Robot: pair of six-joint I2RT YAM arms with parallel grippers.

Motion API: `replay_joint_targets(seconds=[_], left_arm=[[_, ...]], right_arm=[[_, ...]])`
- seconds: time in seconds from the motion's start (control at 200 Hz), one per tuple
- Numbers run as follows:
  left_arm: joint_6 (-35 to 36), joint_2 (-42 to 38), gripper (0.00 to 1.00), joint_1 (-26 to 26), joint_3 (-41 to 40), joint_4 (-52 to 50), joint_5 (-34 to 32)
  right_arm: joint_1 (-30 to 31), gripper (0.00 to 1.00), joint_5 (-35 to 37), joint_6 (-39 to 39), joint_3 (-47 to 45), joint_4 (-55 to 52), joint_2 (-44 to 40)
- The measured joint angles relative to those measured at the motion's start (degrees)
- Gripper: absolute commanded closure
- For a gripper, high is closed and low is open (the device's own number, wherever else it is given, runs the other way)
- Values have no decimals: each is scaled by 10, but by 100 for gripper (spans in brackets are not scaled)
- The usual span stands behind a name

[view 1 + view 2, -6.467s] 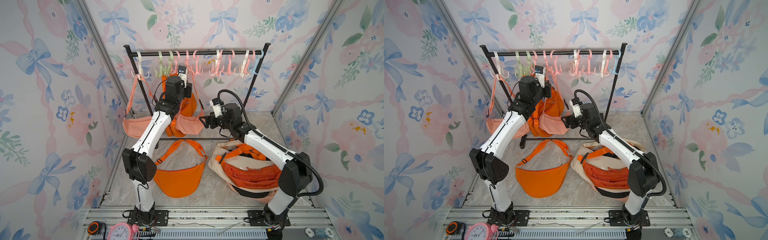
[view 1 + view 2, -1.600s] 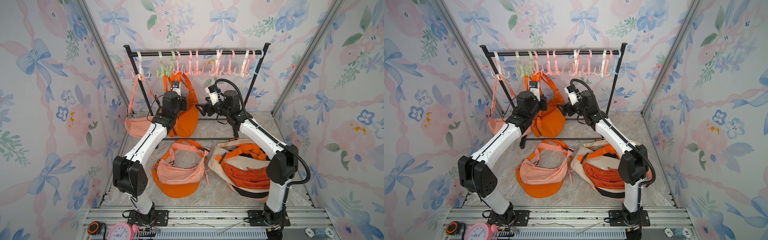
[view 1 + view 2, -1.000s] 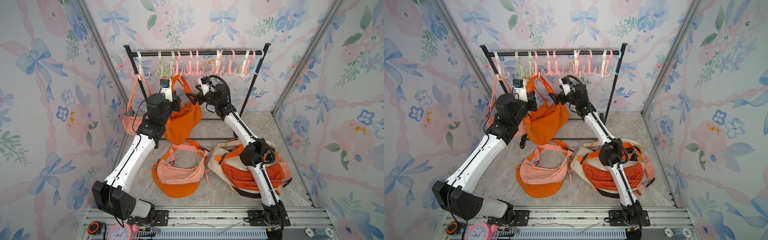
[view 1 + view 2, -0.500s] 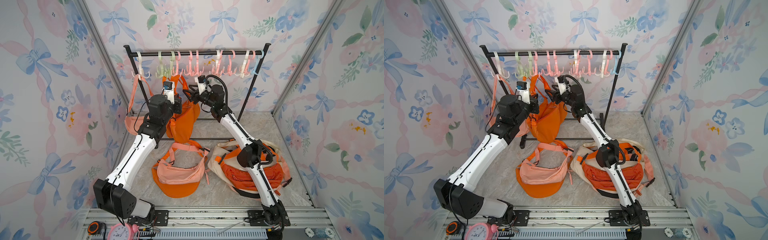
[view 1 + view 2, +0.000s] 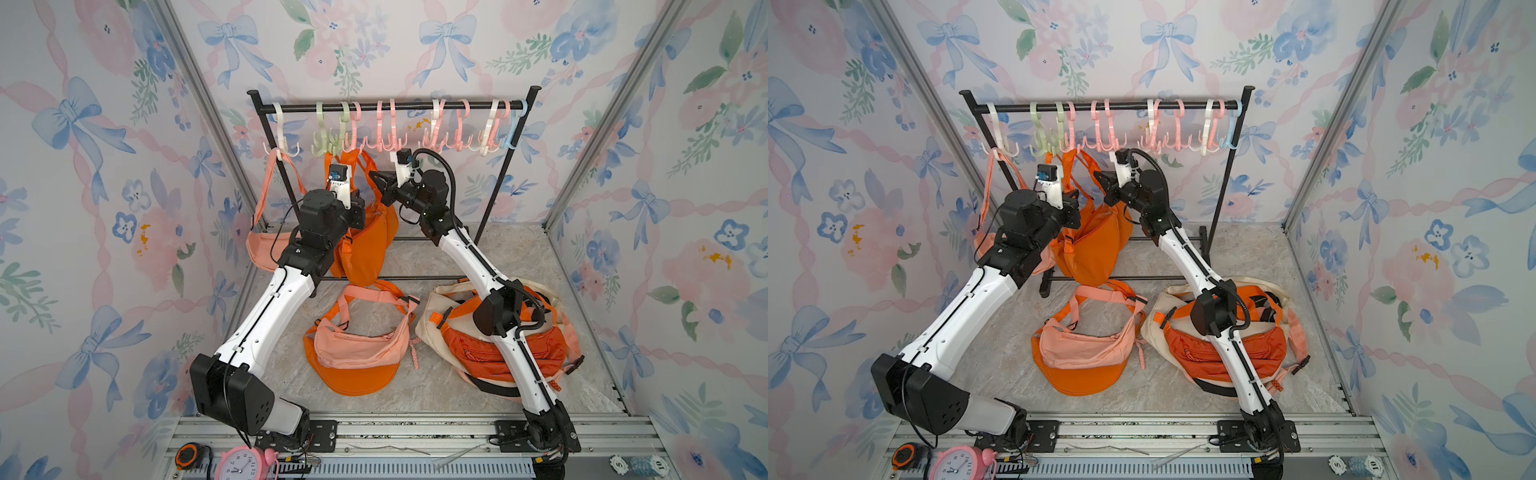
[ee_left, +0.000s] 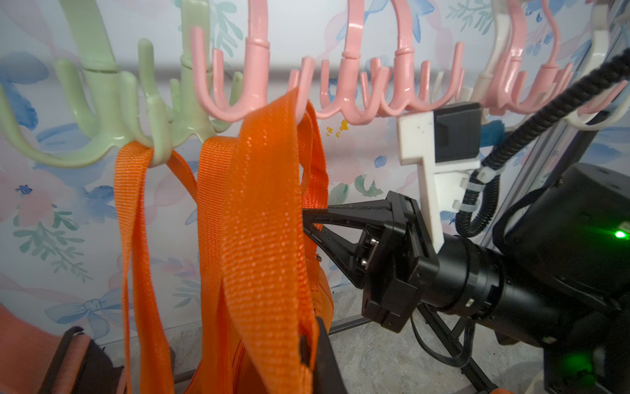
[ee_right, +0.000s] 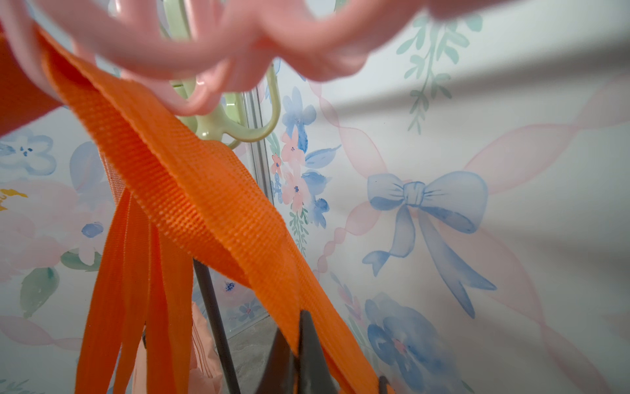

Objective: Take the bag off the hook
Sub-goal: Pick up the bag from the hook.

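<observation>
In both top views the orange bag hangs on the rack from a pink hook.

Left wrist view: the strap loops over the hook. The right gripper has its jaws pinched together on the strap's far run. The left gripper seems clamped on the near run, though only one finger shows.

Right wrist view: the right fingers meet on the strap, with the hook blurred above.
</observation>
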Motion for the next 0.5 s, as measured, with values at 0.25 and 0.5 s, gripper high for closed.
replay_joint_targets(seconds=[0.25,0.5], left_arm=[[0,0,100,3,2,-7,0],[0,1,100,26,34,-20,16]], right_arm=[[7,100,-2,2,-92,13,-61],[16,100,-2,-7,-129,17,-121]])
